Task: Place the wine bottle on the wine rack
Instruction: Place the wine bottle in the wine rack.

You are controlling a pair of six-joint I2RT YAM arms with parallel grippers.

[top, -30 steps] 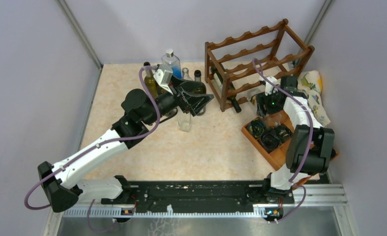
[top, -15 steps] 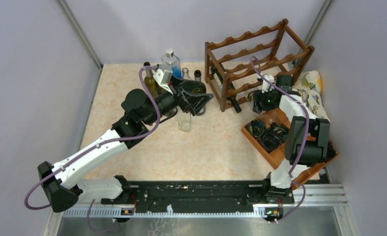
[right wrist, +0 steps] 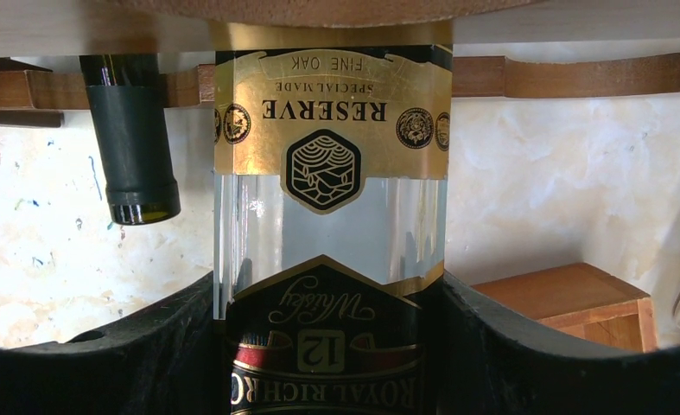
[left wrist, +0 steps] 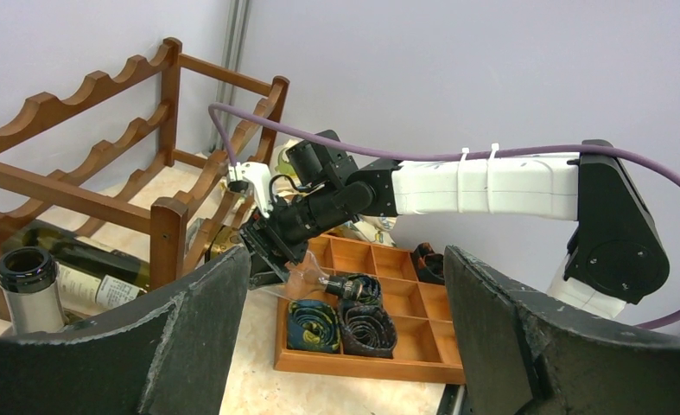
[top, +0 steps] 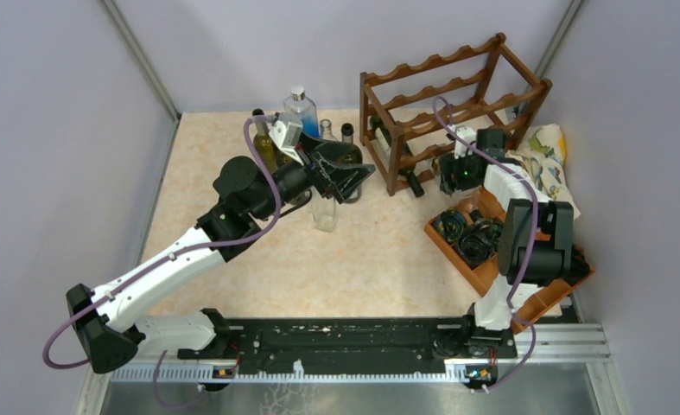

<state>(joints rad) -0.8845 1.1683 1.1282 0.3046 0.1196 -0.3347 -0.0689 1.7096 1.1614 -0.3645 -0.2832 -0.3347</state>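
- Where the wine rack (top: 432, 62) stands at the far right of the worktop (top: 379, 259), the right end effector (right wrist: 327, 346) is clamped on the wine bottle (right wrist: 329, 225), one finger on each side of the glass.
- The wine bottle is clear glass with a gold label reading "RESERVE". It is held at the low end of the rack, its base end under a wooden rail.
- In the left wrist view, its capped neck points away from the rack, over the wooden compartment tray (left wrist: 362, 367).
- A dark green bottle (right wrist: 133, 147) lies in the rack's bottom tier, just beside the held one.
- The left end effector (top: 353, 180) hangs over a group of upright bottles at the back of the worktop, its fingers spread wide with nothing between them.
- A clear upright bottle (top: 325, 212) stands just below it in the overhead view.
- Dark rolled items (left wrist: 366, 324) fill some of the tray's compartments.
- A patterned cloth (top: 550, 151) lies by the right wall.
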